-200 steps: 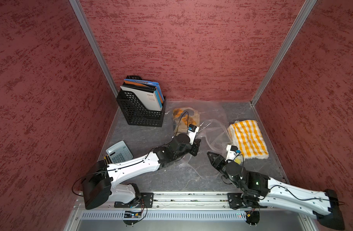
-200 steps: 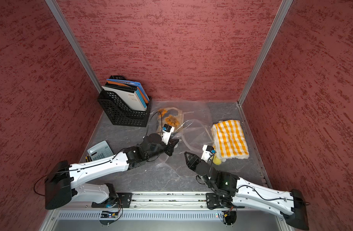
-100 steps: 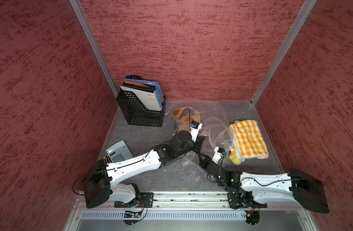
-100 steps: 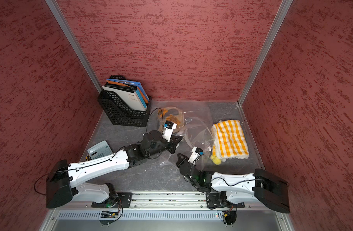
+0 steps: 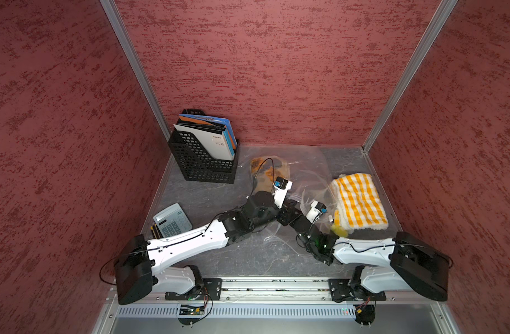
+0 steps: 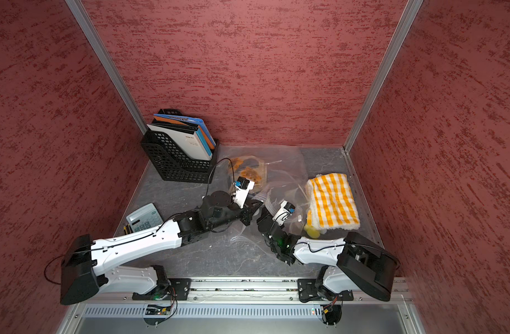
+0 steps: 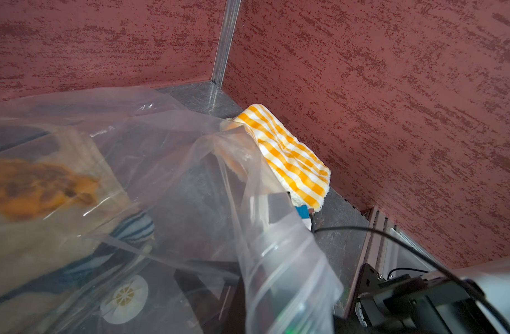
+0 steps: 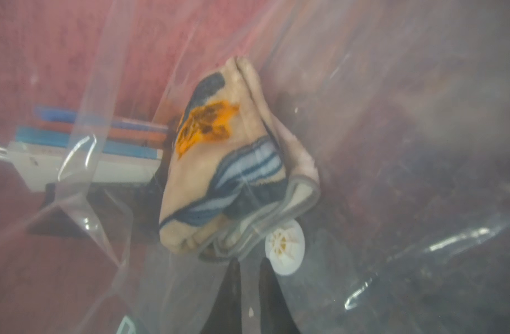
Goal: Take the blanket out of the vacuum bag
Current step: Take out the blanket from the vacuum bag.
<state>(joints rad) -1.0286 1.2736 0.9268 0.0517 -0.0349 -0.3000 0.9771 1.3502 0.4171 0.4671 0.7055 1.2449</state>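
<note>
A: Spot vacuum bag (image 5: 305, 170) mid-surface, toward back edge: clear, crinkly film. Holds blanket (image 8: 225, 162) inside – soft, folded, beige w/ orange + blue stripes.
B: Pinched by left gripper (image 5: 291, 206), prob. to tent mouth open. Can't tell re right gripper (image 5: 287, 221) alongside – open or closed. Note round white valve (image 8: 285, 251) by blanket.

The grey tabletop (image 5: 219, 254) bears a black file rack (image 5: 203, 162), calculator (image 5: 173, 221), vacuum bag (image 5: 305, 164) and checked cloth (image 5: 359, 202).

Blanket (image 7: 40, 185) inside vacuum bag (image 7: 190, 150)
</note>
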